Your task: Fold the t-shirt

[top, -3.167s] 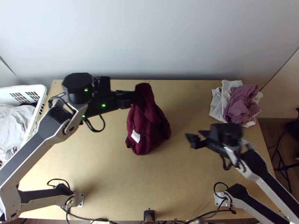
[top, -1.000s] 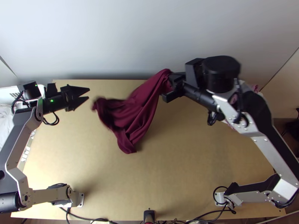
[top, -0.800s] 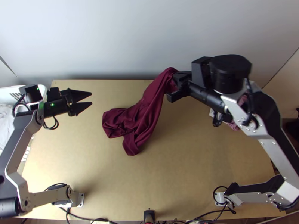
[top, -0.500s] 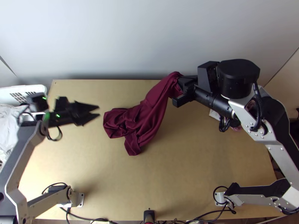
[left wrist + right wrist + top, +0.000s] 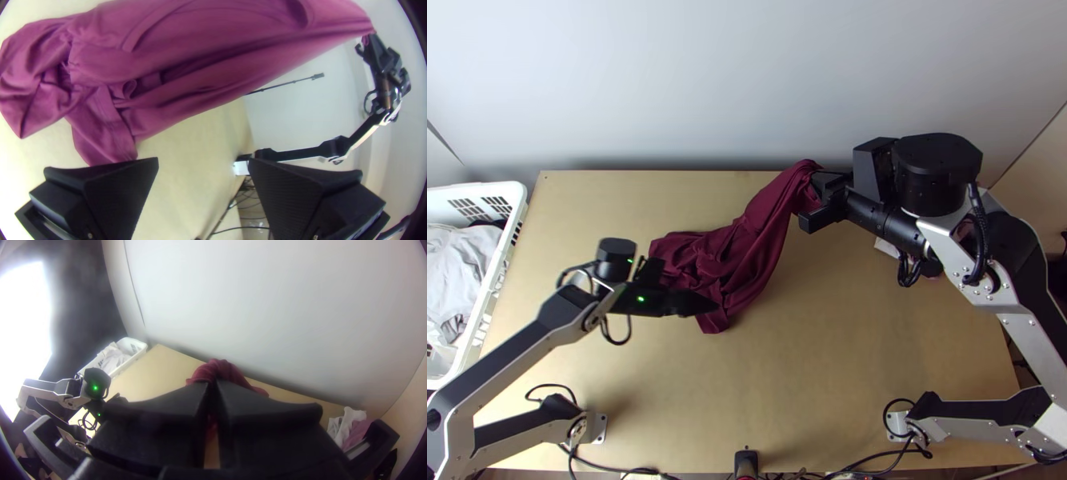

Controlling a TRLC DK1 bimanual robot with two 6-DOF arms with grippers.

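Seen from above, the bunched shirt (image 5: 751,248) lies near the table's (image 5: 843,360) 12 o'clock, its 1-o'clock end clamped in the right gripper (image 5: 213,383), while the left gripper (image 5: 203,161), fingers apart, should pinch the 6-o'clock flap (image 5: 104,142) squarely before any stretching.

The t-shirt (image 5: 747,248) is soft, wrinkled cloth with a faint sheen; the desk (image 5: 827,368) is smooth pale wood — the basket (image 5: 517,210) white plastic, the arm links (image 5: 1019,316) satin metal.

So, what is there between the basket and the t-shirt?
Bare table, with part of the left arm above it; the top view shows that.
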